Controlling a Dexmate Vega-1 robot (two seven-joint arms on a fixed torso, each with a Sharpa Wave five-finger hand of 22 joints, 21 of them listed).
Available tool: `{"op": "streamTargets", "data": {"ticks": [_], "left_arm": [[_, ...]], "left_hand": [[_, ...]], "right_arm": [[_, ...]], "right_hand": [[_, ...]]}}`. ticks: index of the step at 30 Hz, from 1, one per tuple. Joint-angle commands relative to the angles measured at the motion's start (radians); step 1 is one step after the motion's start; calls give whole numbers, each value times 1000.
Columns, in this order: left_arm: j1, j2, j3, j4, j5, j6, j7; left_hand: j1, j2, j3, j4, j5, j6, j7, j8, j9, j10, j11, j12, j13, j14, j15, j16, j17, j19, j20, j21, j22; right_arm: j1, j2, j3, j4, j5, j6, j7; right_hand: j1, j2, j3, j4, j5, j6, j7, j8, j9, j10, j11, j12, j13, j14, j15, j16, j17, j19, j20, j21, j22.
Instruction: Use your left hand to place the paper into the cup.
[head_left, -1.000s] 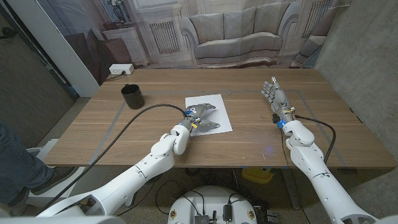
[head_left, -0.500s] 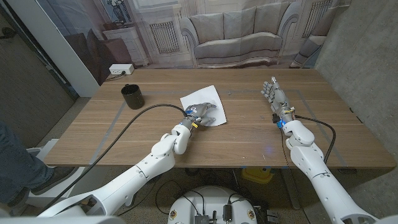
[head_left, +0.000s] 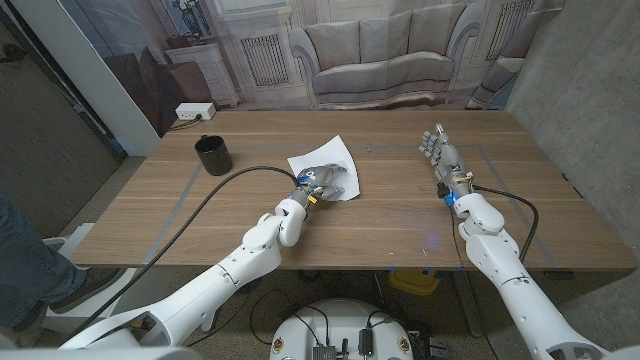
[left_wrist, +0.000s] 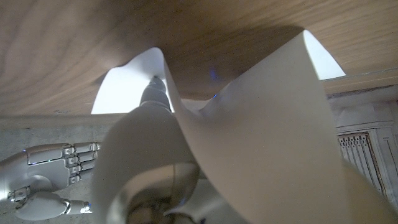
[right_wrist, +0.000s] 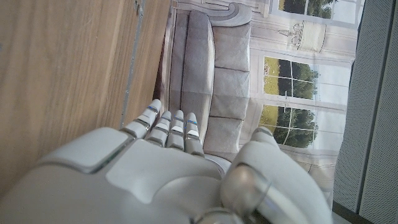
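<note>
A white sheet of paper (head_left: 322, 163) lies crumpled at the table's middle, its far corner lifted. My left hand (head_left: 326, 180) grips its near part, fingers curled into the sheet. In the left wrist view the paper (left_wrist: 261, 137) curls up around my fingers (left_wrist: 155, 93). The black cup (head_left: 212, 155) stands upright at the far left of the table, well apart from the paper. My right hand (head_left: 440, 155) is held above the table at the right, fingers straight and apart, holding nothing; the right hand (left_wrist: 50, 177) also appears in the left wrist view.
A wooden table (head_left: 400, 215) with faint tape lines carries these things. A backdrop printed with a sofa (head_left: 385, 55) hangs behind the far edge. A white power strip (head_left: 193, 110) sits beyond the far left corner. A person's leg (head_left: 25, 260) is at the left edge.
My left hand has closed on the paper and gathered it: the flat sheet has bunched up and shifted slightly left, its far corner rising. The right hand has not moved.
</note>
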Motion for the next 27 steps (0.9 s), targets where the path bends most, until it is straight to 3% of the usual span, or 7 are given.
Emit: {"op": "streamTargets", "data": {"ticks": [1, 6, 8, 14, 23, 27], "left_arm": [[-7, -1, -7, 18, -31, -38, 26], [-8, 2, -12, 24, -44, -59, 47], [-8, 3, -13, 28, -49, -70, 58], [-5, 6, -21, 36, -66, -101, 96], [-5, 22, -35, 28, -106, -144, 107], [-1, 27, -37, 16, -108, -135, 104]], "left_hand": [[40, 6, 24, -5, -14, 23, 16, 10, 5, 27, -1, 9, 2, 35, -77, 11, 6, 50, -24, 17, 4], [70, 7, 46, -3, -30, 56, 34, 20, 6, 67, -6, 18, 1, 72, -86, 19, 7, 87, -57, 23, 4], [85, 7, 58, 0, -41, 75, 55, 24, 6, 92, -4, 22, 1, 95, -92, 23, 8, 104, -79, 24, 3], [113, 9, 87, 7, -64, 126, 72, 36, 6, 149, -9, 31, 1, 155, -107, 34, 9, 151, -116, 31, 4], [148, 4, 129, 17, -100, 220, 109, 55, 5, 256, -17, 43, 1, 277, -124, 47, 4, 210, -231, 36, 2], [152, 4, 137, 20, -105, 242, 111, 61, 5, 277, -20, 45, 2, 297, -131, 47, 2, 225, -241, 39, 2]], "right_arm": [[-2, 4, 1, 0, -1, -2, -7], [-6, 5, 0, -4, -3, 1, -8], [-8, 5, 0, -7, -4, 3, -10], [-15, 4, 0, -19, -6, 4, -14], [-29, 1, 0, -41, -6, 5, -21], [-33, 1, 0, -50, -5, 3, -24]], "right_hand": [[-1, 1, -3, -2, 1, 4, -2, 0, 6, 7, -1, -3, 2, 8, 5, -4, 1, 7, -20, -4, 1], [-1, 1, -4, -2, 1, 5, -1, 1, 6, 8, 1, -3, 2, 7, 5, -5, 1, 8, -20, -6, 1], [-1, 1, -4, -2, 1, 4, -2, 0, 6, 7, 1, -3, 2, 7, 6, -5, 1, 8, -20, -6, 1], [-1, 1, -4, -3, 2, 4, -3, 0, 6, 7, 2, -3, 2, 6, 5, -5, 1, 9, -20, -8, 1], [-1, 2, -4, -4, 2, 4, -2, 0, 6, 6, 0, -3, 2, 7, 5, -5, 1, 10, -19, -10, 1], [-1, 2, -5, -4, 2, 4, -2, 0, 6, 7, 0, -3, 2, 7, 5, -5, 1, 10, -19, -11, 1]]}}
